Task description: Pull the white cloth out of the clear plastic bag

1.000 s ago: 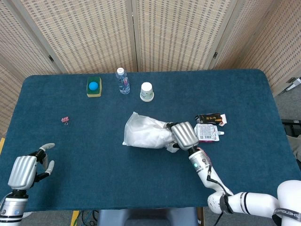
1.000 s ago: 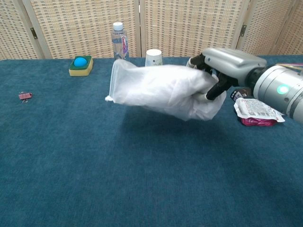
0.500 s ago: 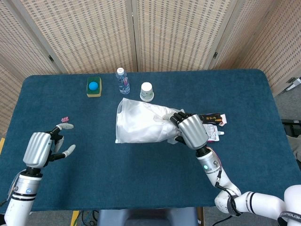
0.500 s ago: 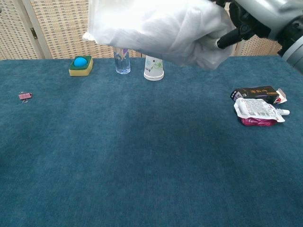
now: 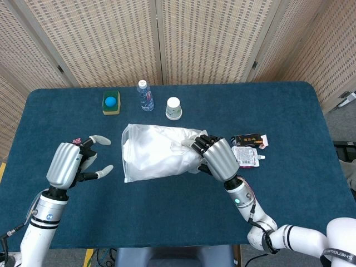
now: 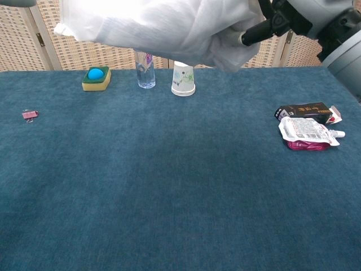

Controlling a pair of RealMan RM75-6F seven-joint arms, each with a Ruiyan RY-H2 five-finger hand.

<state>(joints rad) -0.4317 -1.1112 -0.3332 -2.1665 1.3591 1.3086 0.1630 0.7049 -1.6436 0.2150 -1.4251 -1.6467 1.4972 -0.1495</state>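
Head view: crumpled clear plastic bag

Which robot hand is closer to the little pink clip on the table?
Left. The left hand hovers open right beside the pink binder clip, while the right hand is far across the table, gripping the clear plastic bag.

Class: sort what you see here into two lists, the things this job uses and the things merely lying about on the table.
Job:
clear plastic bag, held up by the right hand
white cloth inside it
left hand, open

Lying about:
water bottle
paper cup
sponge with blue ball
pink clip
snack packets
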